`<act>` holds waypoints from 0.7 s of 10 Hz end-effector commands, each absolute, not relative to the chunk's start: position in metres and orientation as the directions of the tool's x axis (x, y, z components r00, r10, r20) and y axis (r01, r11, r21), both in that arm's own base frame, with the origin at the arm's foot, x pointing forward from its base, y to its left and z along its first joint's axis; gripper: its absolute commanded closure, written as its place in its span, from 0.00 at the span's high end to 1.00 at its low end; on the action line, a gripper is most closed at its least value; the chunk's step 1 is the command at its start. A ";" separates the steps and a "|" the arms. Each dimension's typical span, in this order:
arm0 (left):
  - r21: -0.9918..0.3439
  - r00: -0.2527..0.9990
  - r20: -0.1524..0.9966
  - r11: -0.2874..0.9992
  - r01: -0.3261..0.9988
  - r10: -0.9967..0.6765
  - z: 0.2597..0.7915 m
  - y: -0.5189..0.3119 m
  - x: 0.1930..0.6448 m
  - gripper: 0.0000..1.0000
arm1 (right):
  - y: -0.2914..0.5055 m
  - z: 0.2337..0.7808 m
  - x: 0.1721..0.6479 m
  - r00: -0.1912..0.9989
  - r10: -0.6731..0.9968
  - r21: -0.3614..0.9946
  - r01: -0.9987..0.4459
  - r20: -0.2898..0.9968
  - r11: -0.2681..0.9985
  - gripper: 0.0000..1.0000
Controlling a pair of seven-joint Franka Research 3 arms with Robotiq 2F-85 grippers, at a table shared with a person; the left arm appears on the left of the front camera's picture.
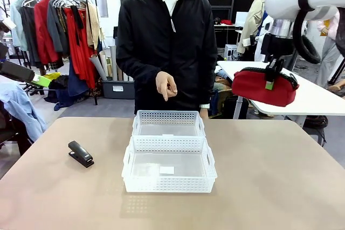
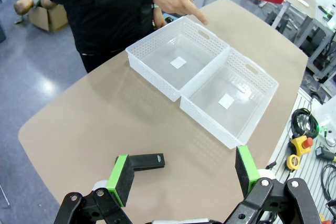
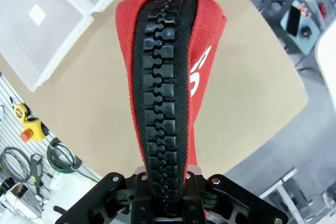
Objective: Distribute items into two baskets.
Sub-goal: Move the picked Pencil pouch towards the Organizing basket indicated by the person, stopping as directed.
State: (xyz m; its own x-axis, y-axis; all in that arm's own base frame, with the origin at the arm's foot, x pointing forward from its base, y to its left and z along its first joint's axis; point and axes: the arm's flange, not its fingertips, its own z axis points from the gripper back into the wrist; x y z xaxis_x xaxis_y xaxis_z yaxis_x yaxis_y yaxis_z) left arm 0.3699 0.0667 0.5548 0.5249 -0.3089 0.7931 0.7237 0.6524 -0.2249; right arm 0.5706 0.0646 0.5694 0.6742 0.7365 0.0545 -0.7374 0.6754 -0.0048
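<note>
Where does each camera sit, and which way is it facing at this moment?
Front view: fixed on the robot's side, facing across the table to the person; right gripper holds the red pouch aloft.
Left wrist view: above the table's stapler end, looking down at both baskets; open left gripper at the bottom edge.
Right wrist view: looks down the gripped pouch at the table.
Shared: front and left wrist views both show stapler, baskets, pouch, person's pointing hand.

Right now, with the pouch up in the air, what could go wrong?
The right gripper pinches the soft pouch by its zipper alone, so it could swing or slip in transit. The person's hand points down by the far basket; lowering the pouch there might hit it.
</note>
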 end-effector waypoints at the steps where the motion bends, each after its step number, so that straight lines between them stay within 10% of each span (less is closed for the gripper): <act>1: -0.218 0.516 0.800 0.653 0.725 -0.306 0.555 0.067 0.370 1.00 | 0.080 0.573 0.580 0.614 0.786 0.018 -0.788 0.067 0.615 0.00; 7: -0.218 0.516 0.800 0.653 0.725 -0.306 0.555 0.067 0.370 1.00 | 0.138 0.557 0.599 0.566 0.821 0.099 -0.823 0.078 0.559 0.00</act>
State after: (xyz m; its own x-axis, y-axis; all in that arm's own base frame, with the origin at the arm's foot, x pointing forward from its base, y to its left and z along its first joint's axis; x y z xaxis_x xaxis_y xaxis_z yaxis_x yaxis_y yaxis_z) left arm 0.3699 0.0668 0.5549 0.5249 -0.3089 0.7932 0.7237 0.6525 -0.2248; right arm 0.5902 0.1356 0.5524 0.5840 0.8081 0.0773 -0.8117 0.5801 0.0681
